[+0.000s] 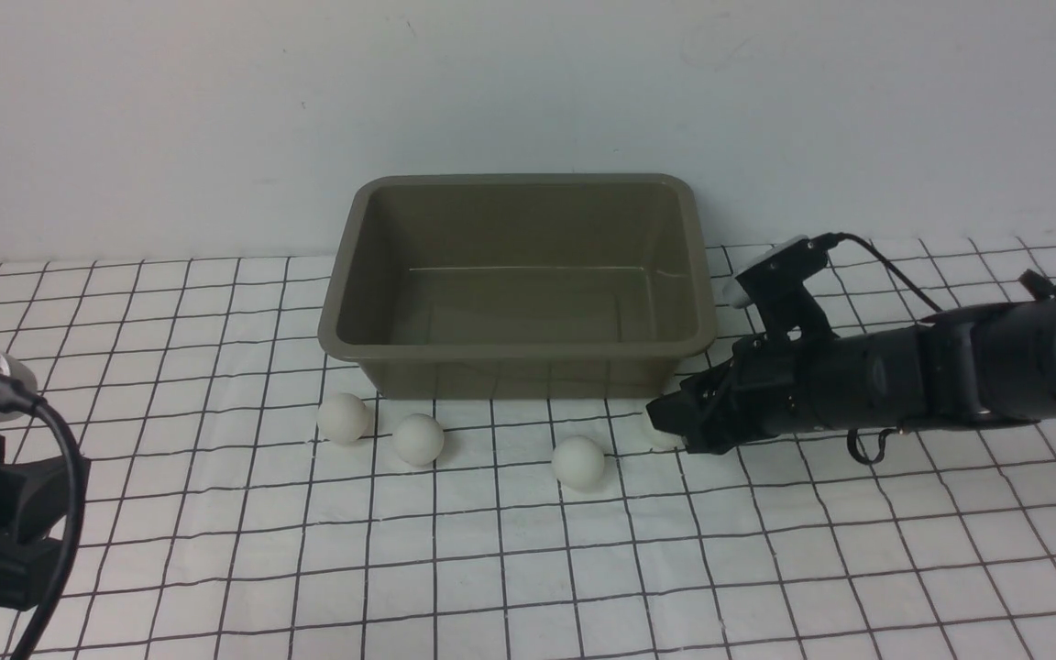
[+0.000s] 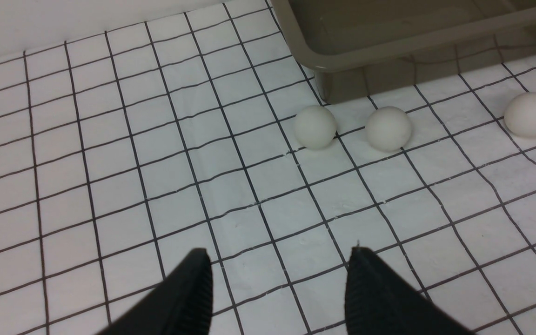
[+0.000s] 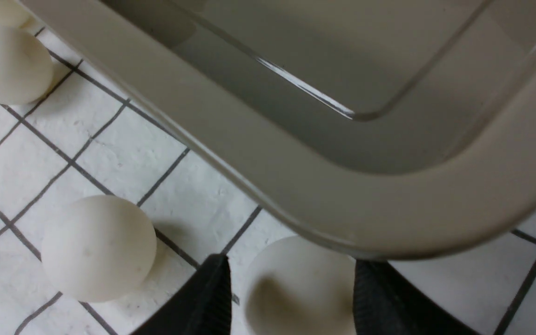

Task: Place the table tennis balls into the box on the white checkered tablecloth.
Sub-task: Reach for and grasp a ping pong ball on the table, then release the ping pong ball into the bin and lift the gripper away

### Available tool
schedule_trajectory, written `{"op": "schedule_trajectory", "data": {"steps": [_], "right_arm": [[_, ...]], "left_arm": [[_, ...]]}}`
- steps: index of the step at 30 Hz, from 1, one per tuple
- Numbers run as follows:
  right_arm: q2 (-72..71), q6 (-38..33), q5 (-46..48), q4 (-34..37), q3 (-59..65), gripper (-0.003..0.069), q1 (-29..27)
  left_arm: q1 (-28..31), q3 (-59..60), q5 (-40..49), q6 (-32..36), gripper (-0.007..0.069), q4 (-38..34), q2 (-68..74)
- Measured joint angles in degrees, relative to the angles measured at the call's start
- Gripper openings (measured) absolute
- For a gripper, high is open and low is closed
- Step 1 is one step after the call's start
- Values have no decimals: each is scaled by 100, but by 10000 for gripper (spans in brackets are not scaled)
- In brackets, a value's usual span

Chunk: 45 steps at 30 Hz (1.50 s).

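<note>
The right gripper (image 3: 292,263) is much the nearer arm. Its black ribbed fingers (image 3: 212,298) are spread to either side of the rightmost ball (image 3: 298,288), and a sliver of cloth shows beside one finger, so they do not appear to be pinching it. This ball sits on the white checkered tablecloth (image 1: 766,568), tucked against the near right corner of the box (image 1: 519,351) and partly under its flared rim. A closing grip therefore has little room on the far side.

Being a sphere, the ball has no long axis to line up with. It is smooth and matte, and would probably roll if nudged.

The other three table tennis balls (image 1: 343,417) (image 1: 418,438) (image 1: 577,460) lie in a row to the left, just near of the box's front wall. The box is glossy olive-grey plastic and holds no balls.

The left gripper (image 2: 277,288) hovers well apart at the near left, its fingers spread over bare, slightly wrinkled cloth.
</note>
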Motion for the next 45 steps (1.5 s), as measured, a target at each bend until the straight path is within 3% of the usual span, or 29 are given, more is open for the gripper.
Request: {"op": "schedule_trajectory", "data": {"steps": [21,34,45], "right_arm": [[335,6,212,106,-42,317,0],[-283,33,-457,-9,-17,313,0],[-554,1242,-623,-1490,-10,304,0]], "left_arm": [[0,0,0,0,352,0,0],[0,0,0,0,352,0,0],[0,0,0,0,352,0,0]]}}
